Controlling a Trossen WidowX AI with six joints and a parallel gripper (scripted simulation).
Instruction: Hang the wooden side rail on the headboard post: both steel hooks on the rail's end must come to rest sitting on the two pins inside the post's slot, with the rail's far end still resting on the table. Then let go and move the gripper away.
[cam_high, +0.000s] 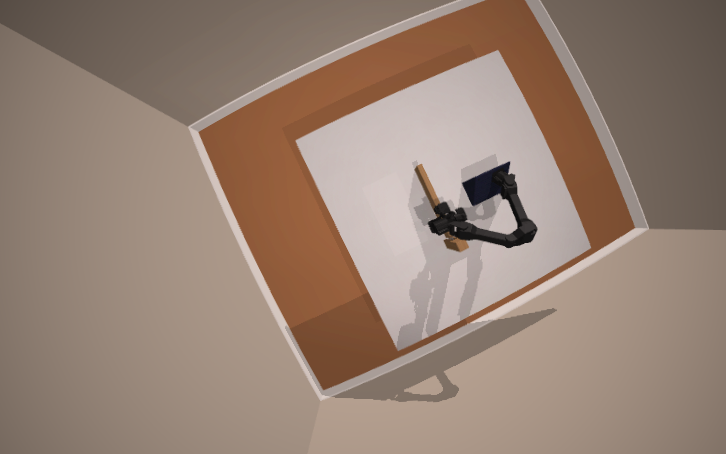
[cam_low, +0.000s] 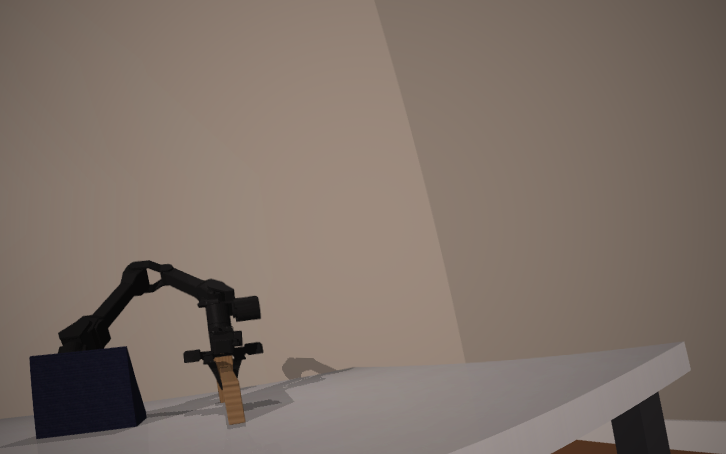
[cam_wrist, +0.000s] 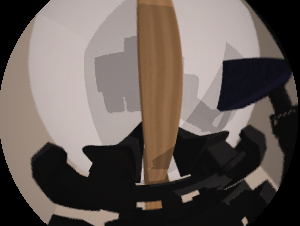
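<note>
The wooden side rail (cam_high: 426, 183) (cam_low: 234, 398) (cam_wrist: 161, 65) slopes, its far end low at the table top and its other end raised towards the post. The headboard post (cam_high: 456, 245) is a light wooden block, mostly covered by the arm in the top view and by the rail in the exterior view. My gripper (cam_high: 448, 216) (cam_low: 228, 381) (cam_wrist: 153, 123) points down and is shut on the rail near its raised end, one finger on each side. The hooks, the slot and the pins are hidden, so whether the hooks sit on the pins cannot be told.
A dark blue block (cam_high: 481, 187) (cam_low: 80, 393) (cam_wrist: 250, 82) stands on the white table (cam_high: 348, 160) (cam_low: 385, 393), beside the arm's base and off to one side of the rail. The arm arches from there over to the rail.
</note>
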